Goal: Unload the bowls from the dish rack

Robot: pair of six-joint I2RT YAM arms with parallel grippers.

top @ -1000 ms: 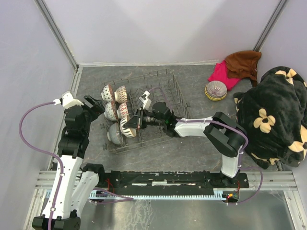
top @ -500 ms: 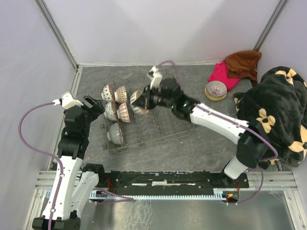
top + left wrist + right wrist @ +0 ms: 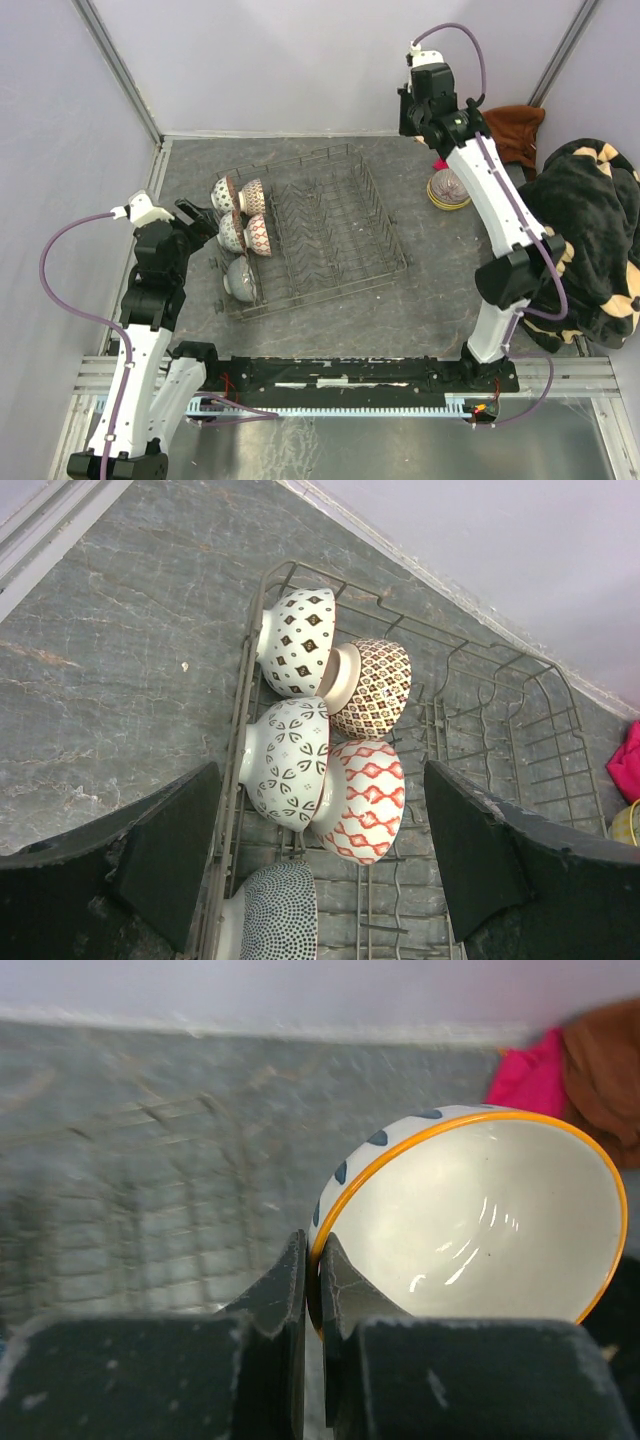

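my right gripper point(image 3: 315, 1260) is clenched on the rim of an orange-rimmed bowl point(image 3: 480, 1210). one finger is inside the wall and one is outside. the bowl's pale inside faces my wrist camera, and blue spots show on its outside. seen from above, that arm is stretched up toward the far wall, well apart from the dish rack point(image 3: 320, 225) (i cannot make out the bowl itself from up there). near the arm, on the grey table point(image 3: 420, 300), a stack of bowls point(image 3: 450, 188) sits just beside a pink cloth point(image 3: 462, 155), with a brown cloth point(image 3: 512, 130) behind it. a black blanket with pale flowers point(image 3: 585, 240) is heaped along the right side.

my left gripper point(image 3: 322, 780) hangs spread wide by the left end of the rack, with nothing between its fingers point(image 3: 170, 850). five bowls stand on edge in that end of the rack. the far pair is a white bowl with dark diamonds point(image 3: 298, 640) touching a brown lattice bowl point(image 3: 375, 688). the next pair is a white bowl with grey petals point(image 3: 290, 760) against a red lattice bowl point(image 3: 360, 802). a dotted bowl point(image 3: 275, 920) is nearest me, partly cut off by the bottom of my wrist view. all five lean between the upright tines, and the outer ones sit just inside the raised wire side.
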